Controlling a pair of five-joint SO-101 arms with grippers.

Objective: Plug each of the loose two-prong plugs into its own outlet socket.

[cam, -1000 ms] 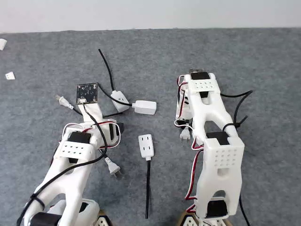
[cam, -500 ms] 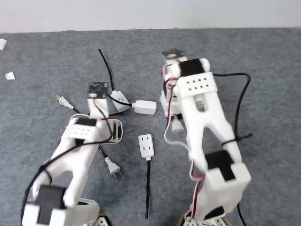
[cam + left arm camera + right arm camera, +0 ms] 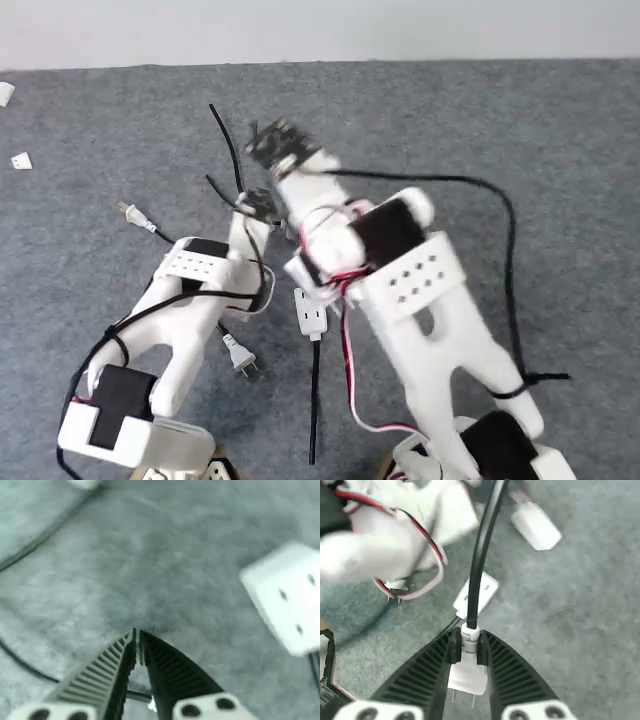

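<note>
The right claw point(image 3: 469, 633) is clamped on a white two-prong plug point(image 3: 466, 676). Its prongs point back toward the wrist and its black cord point(image 3: 482, 545) runs out past the fingertips. Beyond that cord a white socket block point(image 3: 487, 587) lies flat on the grey bench point(image 3: 580, 610).

From above, a corded outlet socket point(image 3: 311, 312) lies mid-bench with its black lead trailing toward the arm bases. The right arm point(image 3: 410, 290) slants over it and covers one edge, and the left arm point(image 3: 190, 300) stands just beside it on the other side. A loose plug point(image 3: 240, 358) lies near this socket on the left arm's side, a little closer to the bases. Another loose plug point(image 3: 130, 212) lies well apart from it, out past the left arm.

The left claw point(image 3: 137, 633) is closed with nothing between its jaws, its tips low over the bench. A slotted white socket point(image 3: 287, 597) lies near it, apart from the tips. I cannot tell whether this is the corded outlet socket.
</note>
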